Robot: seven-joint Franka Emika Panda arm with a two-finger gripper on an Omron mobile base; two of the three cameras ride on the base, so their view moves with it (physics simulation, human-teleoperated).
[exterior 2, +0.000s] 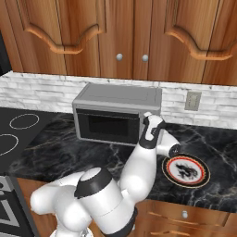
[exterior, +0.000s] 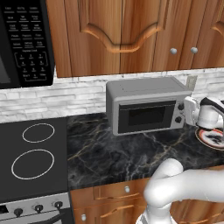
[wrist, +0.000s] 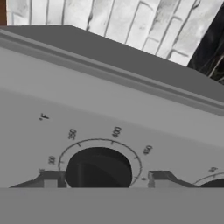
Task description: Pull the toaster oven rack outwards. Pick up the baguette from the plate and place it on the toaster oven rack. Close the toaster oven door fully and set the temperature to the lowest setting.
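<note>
Gripper [wrist: 99,178] jaws spread, straddling the dark temperature knob [wrist: 99,168] without clamping it, at toaster oven [exterior: 146,105] front right. Door [exterior: 146,116] shut. Plate [exterior 2: 186,170] just right; counter left open.

arm [exterior 2: 139,162]: extended fwd-right | end effector [wrist: 99,179]: fingers apart, nothing gripped

The light-grey toaster oven [exterior: 146,105] stands at the middle of the dark marbled worktop [exterior: 113,153] against the white brick wall, its toaster oven door [exterior: 146,116] shut and two dark knobs [exterior: 180,113] on its right front. At three o'clock the white arm's hand presses close to those knobs, above the red-rimmed plate [exterior: 205,139]. A black cooktop [exterior: 33,157] lies at eight o'clock, a black microwave [exterior: 24,41] at ten o'clock.
</note>
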